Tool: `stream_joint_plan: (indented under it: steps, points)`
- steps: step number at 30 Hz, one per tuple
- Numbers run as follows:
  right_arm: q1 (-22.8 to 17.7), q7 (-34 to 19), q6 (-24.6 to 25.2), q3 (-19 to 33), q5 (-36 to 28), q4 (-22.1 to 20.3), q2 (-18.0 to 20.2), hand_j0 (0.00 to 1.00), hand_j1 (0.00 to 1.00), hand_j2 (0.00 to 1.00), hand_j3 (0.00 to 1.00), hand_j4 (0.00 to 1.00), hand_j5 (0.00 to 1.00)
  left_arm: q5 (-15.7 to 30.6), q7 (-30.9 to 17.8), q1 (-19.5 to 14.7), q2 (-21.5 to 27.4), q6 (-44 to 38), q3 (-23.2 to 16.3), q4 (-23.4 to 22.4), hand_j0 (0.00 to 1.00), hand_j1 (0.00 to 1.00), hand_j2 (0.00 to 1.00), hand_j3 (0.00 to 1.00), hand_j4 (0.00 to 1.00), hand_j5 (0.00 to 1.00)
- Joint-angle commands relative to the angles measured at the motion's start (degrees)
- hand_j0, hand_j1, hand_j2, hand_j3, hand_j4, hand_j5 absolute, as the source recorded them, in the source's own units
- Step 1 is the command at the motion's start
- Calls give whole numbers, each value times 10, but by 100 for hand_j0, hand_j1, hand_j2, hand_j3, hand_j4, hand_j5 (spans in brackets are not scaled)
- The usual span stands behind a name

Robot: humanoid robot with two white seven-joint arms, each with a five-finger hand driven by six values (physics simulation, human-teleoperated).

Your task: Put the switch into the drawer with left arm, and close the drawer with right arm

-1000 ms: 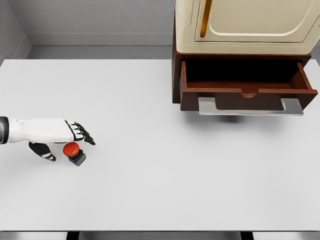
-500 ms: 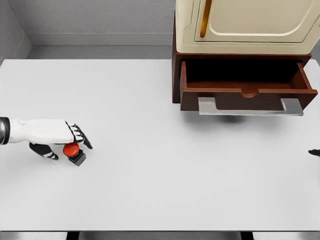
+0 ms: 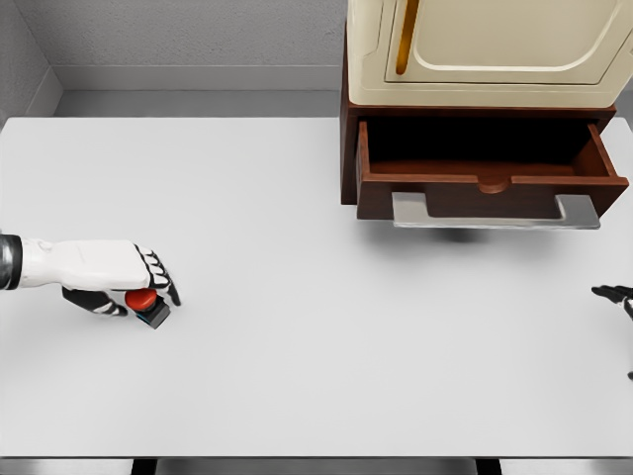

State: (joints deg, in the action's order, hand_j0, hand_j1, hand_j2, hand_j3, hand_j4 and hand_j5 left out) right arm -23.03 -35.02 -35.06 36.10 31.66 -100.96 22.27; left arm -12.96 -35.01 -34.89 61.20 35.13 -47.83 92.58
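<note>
- The switch [image 3: 148, 305] sat on the table [image 3: 316, 346] at the far left, well apart from the drawer [image 3: 485, 163], which stood open at the upper right under a cream cabinet [image 3: 485, 49].
- The left hand [image 3: 124, 277] lay directly over the switch, its arm entering from the left edge.
- The fingers [image 3: 163, 279] curled down on the far side of the red button; the thumb [image 3: 97, 302] sat on the near side. The button lay between them.
- The digits were closing round the switch. Whether they pressed firmly on it could not be told from this view, and the switch showed no lift off the table.
- The switch's dark base [image 3: 155, 316] projected toward the lower right, just past the fingertips. No clear long axis was visible.
- The drawer lay up and to the right of the switch, so the carry would have to cross most of the table on that diagonal.
- The right hand [image 3: 615, 295] showed only as dark fingertips at the right edge, below the drawer's handle [image 3: 495, 212]. Its finger state could not be told.
- The left hand was much the nearer to the switch; the right hand was the nearer to the drawer front.
</note>
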Motion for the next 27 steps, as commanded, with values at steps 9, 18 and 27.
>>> stream_joint_plan:
  steps: [9,18,27]
  points:
    - [-5,0,1,94,-42,0,-57,100,100,100,100,100,100,3,0,-1,1,-1,-2,9,35,35,35,35,35,35]
    - [-12,0,1,165,-82,-1,-86,100,100,100,100,100,100,15,0,-26,0,-1,-1,43,34,34,34,34,34,34]
    - [-44,0,1,159,-86,-1,-21,100,100,100,100,100,100,71,0,-75,-33,-1,-1,42,34,34,34,34,34,34]
